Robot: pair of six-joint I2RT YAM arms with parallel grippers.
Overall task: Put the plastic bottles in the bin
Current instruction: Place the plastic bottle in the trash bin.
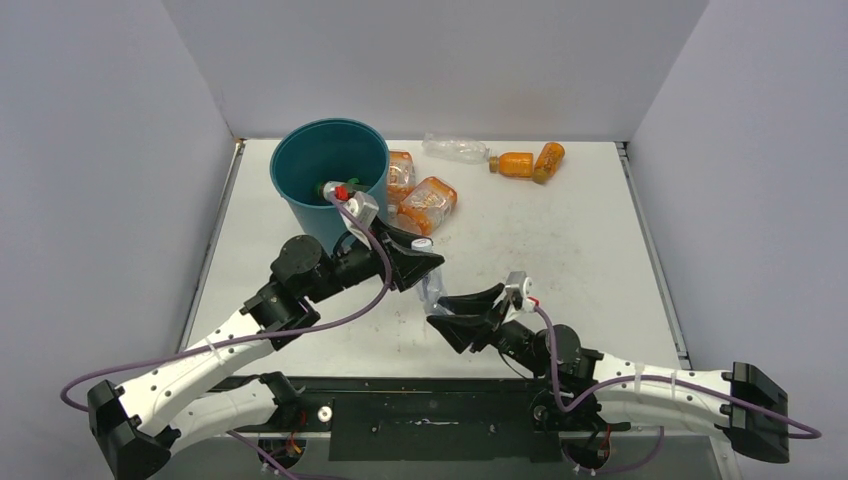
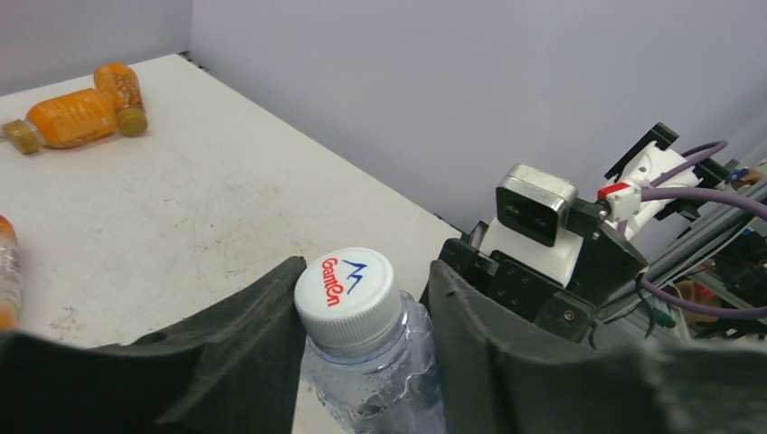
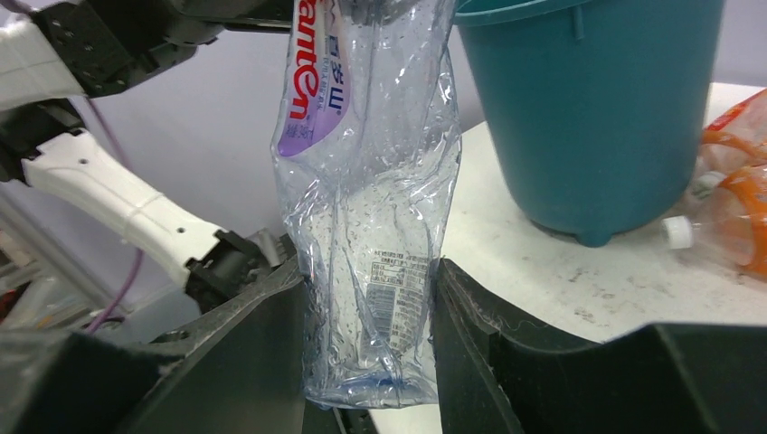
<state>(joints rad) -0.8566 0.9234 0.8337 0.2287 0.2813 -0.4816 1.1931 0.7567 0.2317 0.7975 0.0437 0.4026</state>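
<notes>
A clear blue-tinted bottle (image 1: 431, 285) with a white cap (image 2: 348, 291) stands upright in the air between my two grippers. My left gripper (image 1: 424, 262) is shut on its neck just under the cap, as the left wrist view (image 2: 362, 303) shows. My right gripper (image 1: 438, 311) is shut on its crumpled base (image 3: 371, 325), one finger pressing each side. The teal bin (image 1: 300, 205) stands at the back left, behind the left gripper, and shows in the right wrist view (image 3: 597, 117). Two orange bottles (image 1: 516, 163) (image 1: 549, 160) and a clear one (image 1: 455, 149) lie at the back.
Two clear bottles with orange labels (image 1: 400, 175) (image 1: 428, 203) lie against the bin's right side, also in the right wrist view (image 3: 733, 181). The orange pair shows in the left wrist view (image 2: 68, 116). Grey walls close the table on three sides.
</notes>
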